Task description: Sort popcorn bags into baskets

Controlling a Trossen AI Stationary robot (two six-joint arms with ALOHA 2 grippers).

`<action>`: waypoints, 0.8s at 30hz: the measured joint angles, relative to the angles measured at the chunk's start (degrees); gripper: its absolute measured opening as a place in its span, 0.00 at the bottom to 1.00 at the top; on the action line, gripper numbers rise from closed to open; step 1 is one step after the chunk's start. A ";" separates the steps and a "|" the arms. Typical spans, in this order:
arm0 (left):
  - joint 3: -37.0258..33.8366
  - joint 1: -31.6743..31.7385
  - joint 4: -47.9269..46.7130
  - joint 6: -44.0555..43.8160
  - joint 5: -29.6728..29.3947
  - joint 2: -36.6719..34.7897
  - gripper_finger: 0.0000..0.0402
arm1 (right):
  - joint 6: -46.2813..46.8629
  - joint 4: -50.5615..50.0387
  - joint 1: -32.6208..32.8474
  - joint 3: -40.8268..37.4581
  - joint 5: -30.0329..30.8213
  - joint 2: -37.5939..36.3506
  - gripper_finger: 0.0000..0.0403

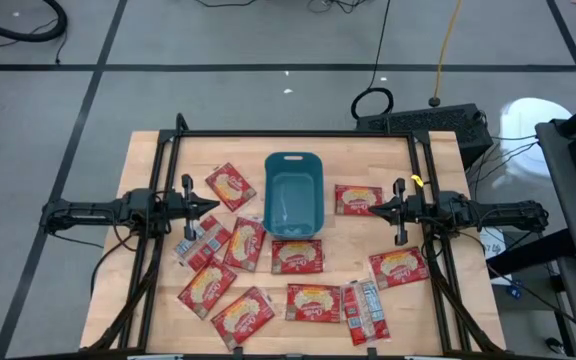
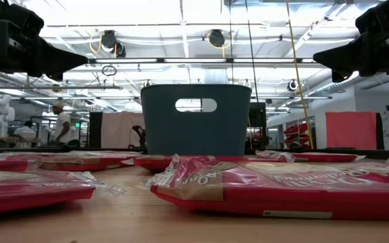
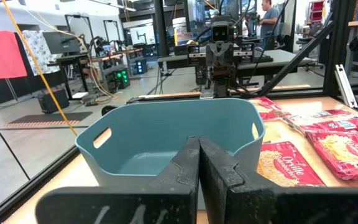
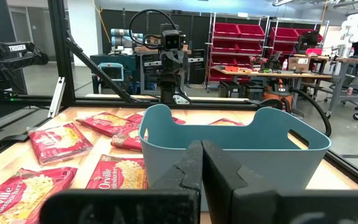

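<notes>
My left hand (image 1: 211, 206) hangs above the table's left side, fingers pressed together and empty; my right hand (image 1: 376, 209) mirrors it on the right, also pressed together and empty. Between them stands the teal basket (image 1: 294, 160), with nothing in it. About 11 popcorn bags (image 1: 297, 257) lie around it, mostly nearer. Several overlap, so I could pinch 2 at once, or the slick film could slip free.

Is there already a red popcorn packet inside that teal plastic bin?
No. From above, the teal rectangular plastic bin shows only its bare floor; the red popcorn packets all lie on the wooden table.
</notes>
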 joint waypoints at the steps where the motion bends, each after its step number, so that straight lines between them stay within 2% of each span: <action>1: -0.02 0.00 -0.02 -0.01 0.00 -0.01 0.02 | 0.00 0.00 0.00 0.00 0.00 0.00 0.00; 16: 0.00 0.00 1.50 -0.13 0.00 0.00 0.02 | 0.00 0.00 0.00 0.02 0.00 0.02 0.00; 24: 0.05 0.13 8.92 -6.06 -1.49 0.64 0.02 | 0.00 0.00 0.00 0.02 0.00 0.02 0.00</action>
